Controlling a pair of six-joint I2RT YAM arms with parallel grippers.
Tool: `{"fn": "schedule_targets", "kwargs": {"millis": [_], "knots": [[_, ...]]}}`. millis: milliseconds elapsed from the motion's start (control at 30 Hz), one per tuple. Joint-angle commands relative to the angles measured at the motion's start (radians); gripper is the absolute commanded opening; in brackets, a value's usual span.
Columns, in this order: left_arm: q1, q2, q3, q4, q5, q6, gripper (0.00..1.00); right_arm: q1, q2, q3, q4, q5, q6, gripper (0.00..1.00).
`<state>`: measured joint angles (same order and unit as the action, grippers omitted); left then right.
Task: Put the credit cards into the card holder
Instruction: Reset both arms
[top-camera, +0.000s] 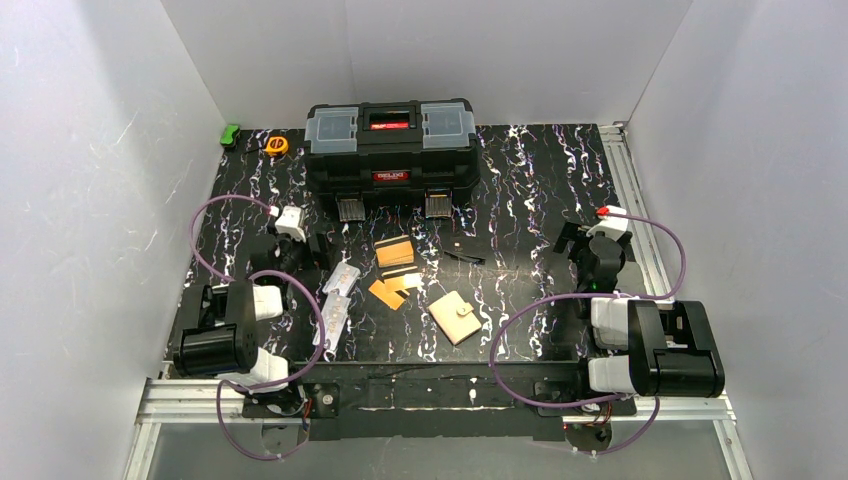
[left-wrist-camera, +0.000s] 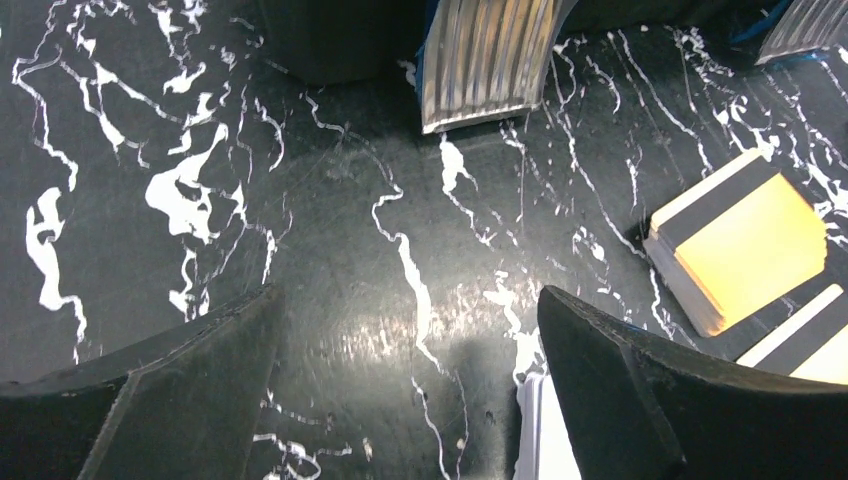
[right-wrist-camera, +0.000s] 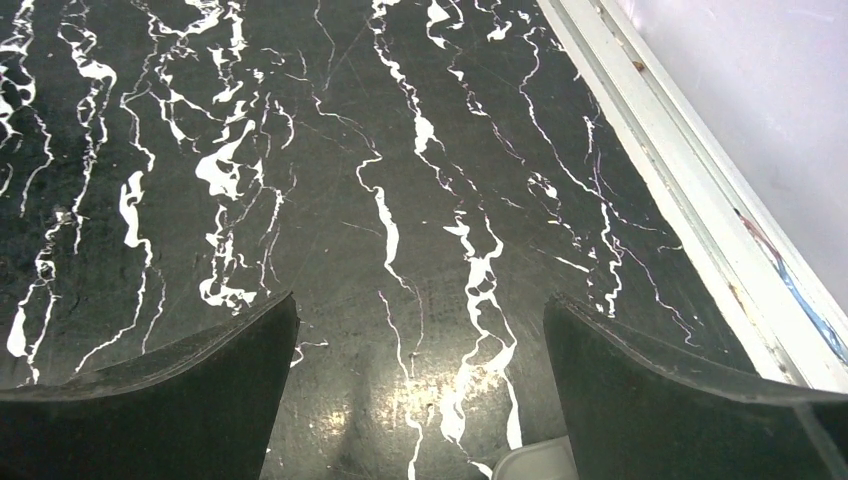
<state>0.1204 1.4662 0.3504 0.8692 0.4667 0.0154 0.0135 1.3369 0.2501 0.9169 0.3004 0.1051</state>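
A stack of tan-gold credit cards with a dark stripe lies in front of the black toolbox. Two or three orange cards lie just nearer. The stack also shows in the left wrist view, with another striped card beside it. The beige card holder lies shut, snap tab up, right of the cards. My left gripper is open and empty over bare table, left of the cards. My right gripper is open and empty over bare table at the right.
The big black toolbox stands at the back, its metal latches ahead of my left gripper. A shiny clear plastic strip lies left of the cards. A green object and an orange tape measure sit back left. An aluminium rail edges the right.
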Motion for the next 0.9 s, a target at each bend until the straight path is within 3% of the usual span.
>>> {"fn": "schedule_targets", "kwargs": {"millis": [0,100,133,200,300,867], "knots": [[-0.003,0.056,-0.109,0.314,-0.074,-0.006,0.98,-0.004,-0.016,-0.005,0.088,-0.022,0.004,0.99],[-0.018,0.016,-0.059,0.15,-0.086,0.016,0.98,-0.004,-0.016,-0.004,0.088,-0.023,0.005,0.98],[-0.019,0.032,-0.079,0.22,-0.085,0.005,0.98,-0.004,-0.015,-0.004,0.088,-0.021,0.004,0.98],[-0.018,0.016,-0.067,0.166,-0.086,0.022,0.98,-0.004,-0.015,-0.004,0.088,-0.023,0.003,0.98],[-0.018,0.027,-0.084,0.219,-0.086,0.008,0.98,-0.004,-0.016,-0.004,0.087,-0.026,0.006,0.98],[-0.022,0.023,-0.07,0.179,-0.093,0.017,0.98,-0.004,-0.015,-0.003,0.088,-0.024,0.004,0.98]]}}
